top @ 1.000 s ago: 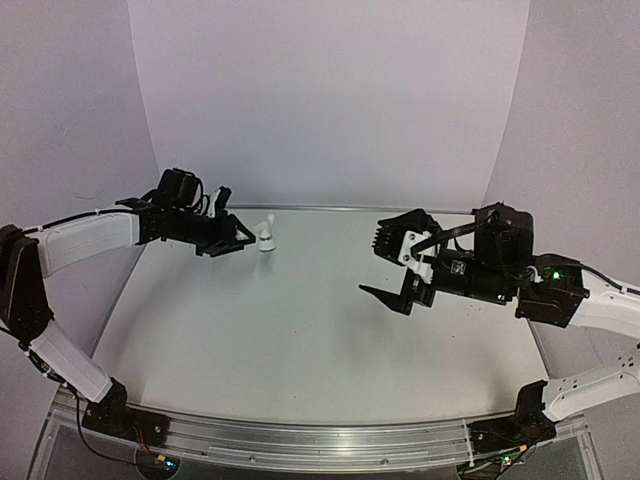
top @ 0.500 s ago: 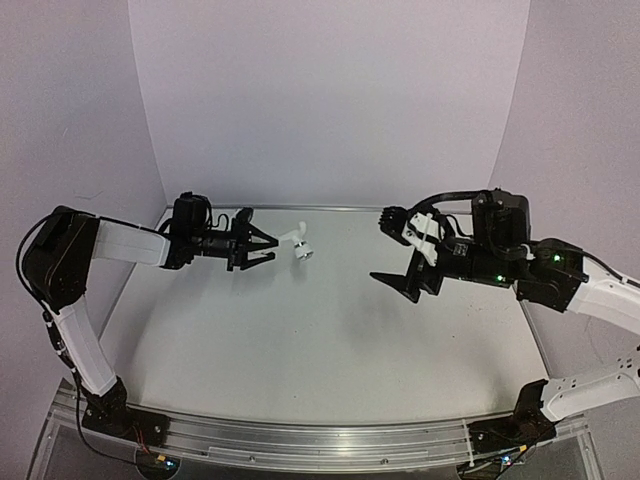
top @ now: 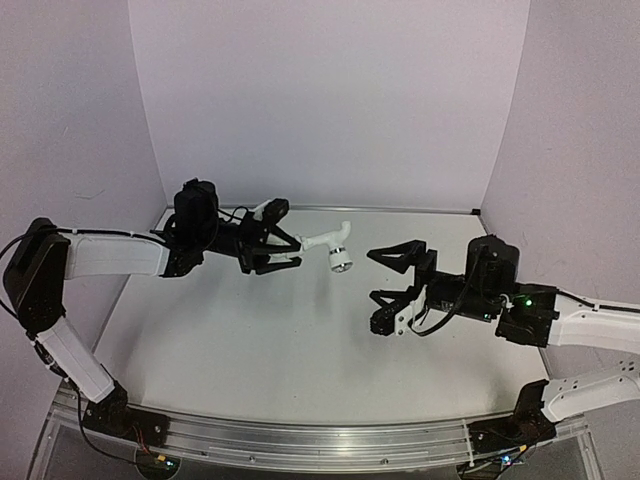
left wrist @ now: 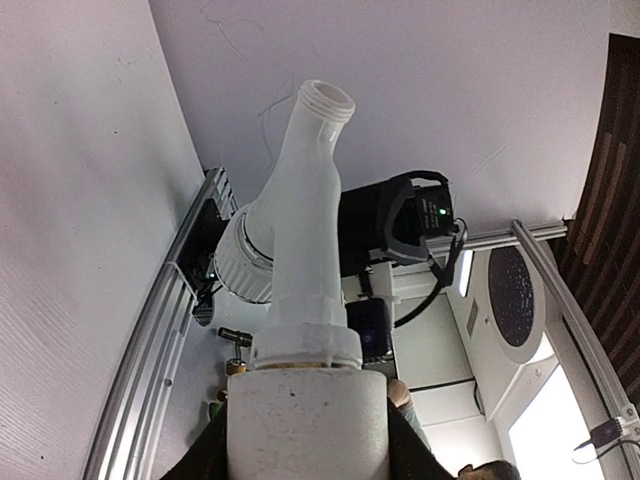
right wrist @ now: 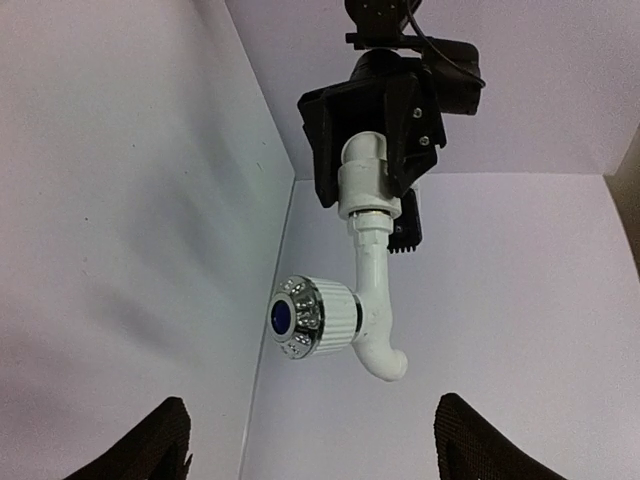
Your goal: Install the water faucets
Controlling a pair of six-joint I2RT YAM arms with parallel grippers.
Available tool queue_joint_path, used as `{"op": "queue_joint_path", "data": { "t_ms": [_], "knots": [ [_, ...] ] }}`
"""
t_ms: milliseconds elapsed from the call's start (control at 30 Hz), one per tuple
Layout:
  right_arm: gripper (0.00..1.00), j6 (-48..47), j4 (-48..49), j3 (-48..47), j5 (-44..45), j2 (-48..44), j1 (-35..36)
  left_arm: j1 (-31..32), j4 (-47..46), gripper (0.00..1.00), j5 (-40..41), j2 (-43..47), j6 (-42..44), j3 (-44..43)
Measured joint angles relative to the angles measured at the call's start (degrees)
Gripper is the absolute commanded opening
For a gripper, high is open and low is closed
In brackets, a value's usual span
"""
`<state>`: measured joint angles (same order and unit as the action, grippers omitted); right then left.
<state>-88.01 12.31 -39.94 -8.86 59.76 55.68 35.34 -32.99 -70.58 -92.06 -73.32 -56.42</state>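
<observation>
Top view: left gripper (top: 288, 250) clamps a short fitting (top: 305, 242) with the tap (top: 330, 245) sticking out, mid-air over the table (top: 250, 340), nearer its back edge. Right gripper (top: 385, 290) is wide and empty, near the tap.

Left wrist: fitting sits between the jaws, spout points away.

Right wrist: knob (right wrist: 305, 318) faces the camera, own fingers well apart.

Risk: an off-centre close could hit the knob and twist the tap. The round fitting could then slip from the left grip and drop.
</observation>
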Motion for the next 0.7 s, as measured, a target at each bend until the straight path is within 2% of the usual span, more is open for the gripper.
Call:
{"op": "queue_joint_path", "data": {
  "t_ms": [233,400,533,700],
  "knots": [
    [0.81,-11.18,12.5,3.37,-3.77,3.32,-0.02,2.33,0.63,0.0,-1.41,1.64,-0.27,0.0],
    [0.79,-15.48,17.25,3.43,-5.06,6.45,-0.02,4.21,0.14,0.0,-2.36,1.52,-1.32,0.0],
    [0.69,-17.92,18.74,3.42,-5.94,8.09,-0.02,4.95,-0.65,0.0,-3.06,1.12,-2.21,0.0],
    [0.49,-19.27,19.43,3.31,-7.25,8.86,-0.04,5.97,-0.71,0.01,-3.43,0.53,-2.75,-0.02]
  ]
}}
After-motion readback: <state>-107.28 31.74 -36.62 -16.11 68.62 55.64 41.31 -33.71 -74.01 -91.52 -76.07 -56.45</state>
